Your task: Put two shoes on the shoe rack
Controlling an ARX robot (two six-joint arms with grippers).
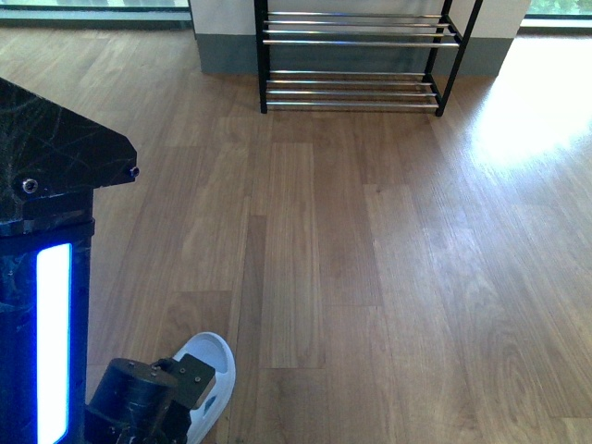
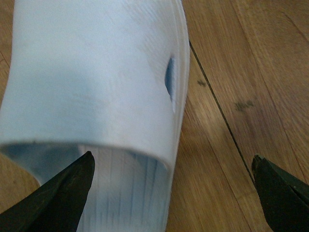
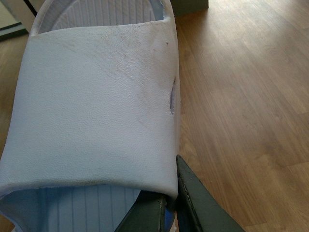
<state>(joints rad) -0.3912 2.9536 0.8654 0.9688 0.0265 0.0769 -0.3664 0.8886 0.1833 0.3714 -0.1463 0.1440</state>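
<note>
Pretty much zero on the scoreboard: shoe rack (image 1: 361, 43) over by the far wall, bare chrome rods on the visible tiers, nothing parked on it yet. Both shoes well short of the rack, so the carry and both placements left to do, judging by this. Shoes looking like pale white slides with a wide strap, fwiw. First slide (image 2: 96, 72) flat on the wood floor (image 1: 370, 277), far from the rack on the robot's side, right under the left gripper (image 2: 172, 159). Left arm tucked low and pointing down over it, jaws spread wide, one finger at the strap's opening and the other out over bare floor, gripping nothing. Guessing a grab lined up but not made. Second slide (image 3: 96, 106) filling the right wrist view; no sign of it or the right arm in the front view, so can't place it against the rack beyond "not on it". Right gripper (image 3: 169, 208) closed up on that slide's strap edge, one finger outside and one tucked under the strap, or so it seems. Hard to say whether lifted or resting on the floor.
</note>
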